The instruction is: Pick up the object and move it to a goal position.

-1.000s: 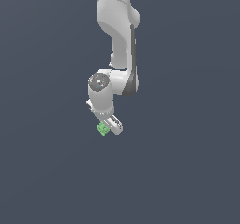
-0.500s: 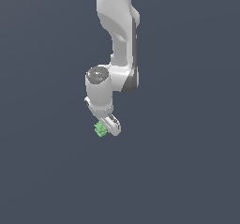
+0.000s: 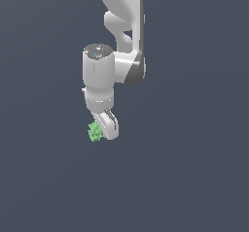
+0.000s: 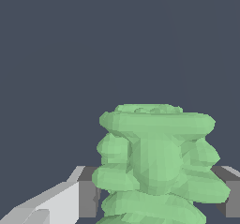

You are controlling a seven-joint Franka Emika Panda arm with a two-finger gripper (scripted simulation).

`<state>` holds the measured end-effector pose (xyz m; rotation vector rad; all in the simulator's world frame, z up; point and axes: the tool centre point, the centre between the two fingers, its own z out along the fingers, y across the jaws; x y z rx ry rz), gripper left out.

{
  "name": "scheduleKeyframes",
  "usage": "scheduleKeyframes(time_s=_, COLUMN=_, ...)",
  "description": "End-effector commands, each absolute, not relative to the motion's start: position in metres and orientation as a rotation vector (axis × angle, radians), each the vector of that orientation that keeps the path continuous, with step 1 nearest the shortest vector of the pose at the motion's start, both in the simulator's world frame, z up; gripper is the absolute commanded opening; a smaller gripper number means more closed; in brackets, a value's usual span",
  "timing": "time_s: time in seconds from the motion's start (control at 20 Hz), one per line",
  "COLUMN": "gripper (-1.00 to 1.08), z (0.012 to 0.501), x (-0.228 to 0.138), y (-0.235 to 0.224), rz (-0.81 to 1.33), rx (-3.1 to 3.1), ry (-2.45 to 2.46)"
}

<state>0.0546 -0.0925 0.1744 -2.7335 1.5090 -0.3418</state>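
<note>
In the exterior view the arm [image 3: 121,27] runs off the top edge, so its upper links and base are out of sight. The gripper [image 3: 103,128] shows neither finger clearly; they are mostly hidden by the hand and the object [image 3: 95,132]. The object is too small there to make out its shape beyond lumps.

In the wrist view the object [image 4: 157,164] is cut off by the lower edge, and it covers the middle of the gripper. One finger [image 4: 51,204] is cropped at the corner; the other pad [image 4: 230,190] is clipped by the side edge.

Even, soft simulator light; sharp renders, no cast shadows, no glare.
</note>
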Motion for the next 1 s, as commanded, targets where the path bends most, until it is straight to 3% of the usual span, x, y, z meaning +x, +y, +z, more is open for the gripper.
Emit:
scheduleKeyframes(time_s=0.0, gripper=-1.00, z=0.201, x=0.063, y=-0.098, rz=-0.413, rx=-2.688, ry=1.571)
scheduleKeyframes(time_s=0.95, gripper=-1.00, z=0.376, x=0.082, y=-0.127, rz=-0.858, rx=-2.338, ry=1.928)
